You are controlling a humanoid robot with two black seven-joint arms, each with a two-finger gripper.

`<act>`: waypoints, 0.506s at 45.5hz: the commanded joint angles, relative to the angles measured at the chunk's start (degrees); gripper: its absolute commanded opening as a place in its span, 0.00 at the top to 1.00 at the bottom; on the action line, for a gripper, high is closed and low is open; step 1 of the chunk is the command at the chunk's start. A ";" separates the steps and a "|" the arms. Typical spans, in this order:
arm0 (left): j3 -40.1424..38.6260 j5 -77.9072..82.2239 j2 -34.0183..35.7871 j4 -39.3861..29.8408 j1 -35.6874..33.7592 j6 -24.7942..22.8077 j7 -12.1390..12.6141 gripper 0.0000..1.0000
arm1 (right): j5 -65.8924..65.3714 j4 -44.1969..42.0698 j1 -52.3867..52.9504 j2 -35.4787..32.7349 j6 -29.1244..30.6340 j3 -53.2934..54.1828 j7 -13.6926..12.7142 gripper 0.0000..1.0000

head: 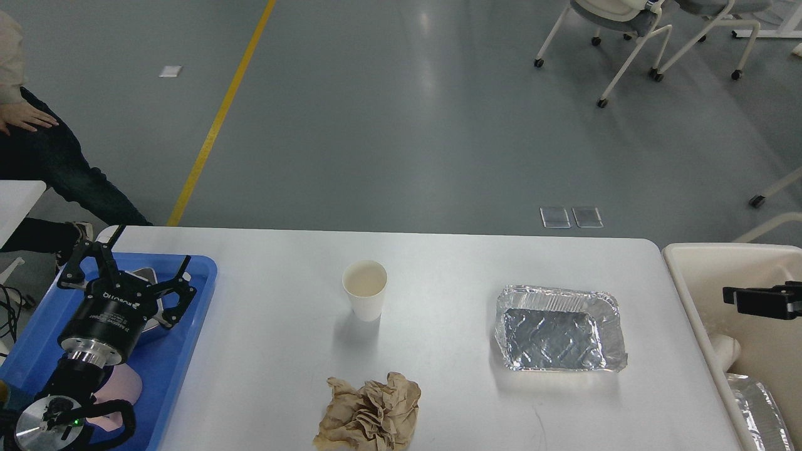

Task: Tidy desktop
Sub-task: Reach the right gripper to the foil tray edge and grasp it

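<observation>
The white desktop holds a white paper cup at the middle, an empty foil container to the right, and a crumpled brown paper wad at the front edge. My left gripper is open and empty above the blue tray at the left. A metal bowl and a pink cup lie in the tray, partly hidden by my arm. My right gripper pokes in at the right edge over the cream bin; its fingers cannot be told apart.
The bin holds a crumpled foil piece and a white object. A seated person is at the far left beyond the table. Wheeled chairs stand far back on the grey floor.
</observation>
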 commanded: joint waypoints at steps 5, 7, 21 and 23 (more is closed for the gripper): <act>0.09 0.01 0.08 0.02 0.00 0.24 0.07 0.03 | -3.33 -12.22 8.25 12.28 0.42 -8.75 0.04 0.00; 0.09 0.01 0.17 0.02 0.00 0.24 0.07 0.03 | -3.24 -14.07 11.15 14.22 0.42 -11.56 -0.04 0.00; 0.18 0.10 0.35 0.20 0.09 0.24 0.33 0.03 | -1.40 -19.79 17.31 22.74 0.33 -20.28 -1.19 0.00; 0.18 0.10 0.35 0.46 0.09 0.24 0.42 0.03 | -1.31 -20.66 17.31 24.24 0.15 -20.63 -1.19 0.00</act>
